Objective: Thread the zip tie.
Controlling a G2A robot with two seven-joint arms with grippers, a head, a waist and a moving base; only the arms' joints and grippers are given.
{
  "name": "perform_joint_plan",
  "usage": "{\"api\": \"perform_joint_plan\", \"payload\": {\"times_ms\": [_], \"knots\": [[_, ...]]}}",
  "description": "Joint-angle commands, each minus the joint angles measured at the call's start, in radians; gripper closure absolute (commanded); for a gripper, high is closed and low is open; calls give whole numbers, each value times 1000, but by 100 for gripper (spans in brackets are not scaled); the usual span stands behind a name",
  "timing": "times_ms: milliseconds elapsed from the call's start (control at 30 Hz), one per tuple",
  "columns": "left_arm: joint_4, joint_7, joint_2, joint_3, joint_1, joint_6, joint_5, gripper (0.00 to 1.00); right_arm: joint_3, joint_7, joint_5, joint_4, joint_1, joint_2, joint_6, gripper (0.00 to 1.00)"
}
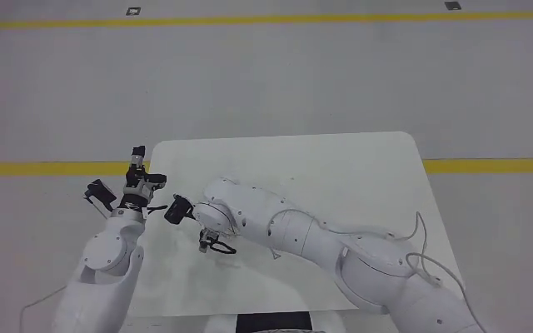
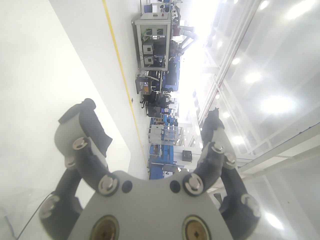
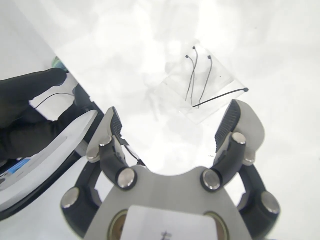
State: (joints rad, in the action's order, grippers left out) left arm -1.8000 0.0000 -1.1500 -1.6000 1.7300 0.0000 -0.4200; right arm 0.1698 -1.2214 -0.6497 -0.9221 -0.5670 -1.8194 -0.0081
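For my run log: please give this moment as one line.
left claw open, empty | right claw open, empty | four zip ties loose on clear sheet | none threaded

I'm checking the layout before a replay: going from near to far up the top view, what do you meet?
The right hand → left hand → table's far rim → far yellow floor line.

A clear sheet (image 3: pixel 225 76) lies flat on the table (image 1: pixel 333 166). On it lie three zip ties (image 3: pixel 206 83) side by side, two of them crossing. A fourth zip tie (image 3: pixel 220 97) lies across the ends nearest the right gripper (image 3: pixel 173 104), its head at the sheet's edge. That gripper hangs over the table's left part, just before the sheet — the left gripper (image 2: pixel 150 106) stands at the table's left edge.
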Motion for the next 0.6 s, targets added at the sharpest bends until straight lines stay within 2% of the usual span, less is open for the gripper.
{"api": "perform_joint_plan", "payload": {"times_ms": [0, 133, 233, 500, 567], "knots": [[0, 0, 0, 0, 0, 0, 0, 0, 0, -21, -31, 7, -6, -8, 10, 0], [0, 0, 0, 0, 0, 0, 0, 0, 0, -69, -95, 32, -12, -33, 54, 0], [0, 0, 0, 0, 0, 0, 0, 0, 0, -60, -115, 45, -17, -52, 38, 0], [0, 0, 0, 0, 0, 0, 0, 0, 1, -58, -118, 49, -17, -54, 37, 0], [0, 0, 0, 0, 0, 0, 0, 0, 0, -39, -119, 42, -23, -54, 22, 0]]}}
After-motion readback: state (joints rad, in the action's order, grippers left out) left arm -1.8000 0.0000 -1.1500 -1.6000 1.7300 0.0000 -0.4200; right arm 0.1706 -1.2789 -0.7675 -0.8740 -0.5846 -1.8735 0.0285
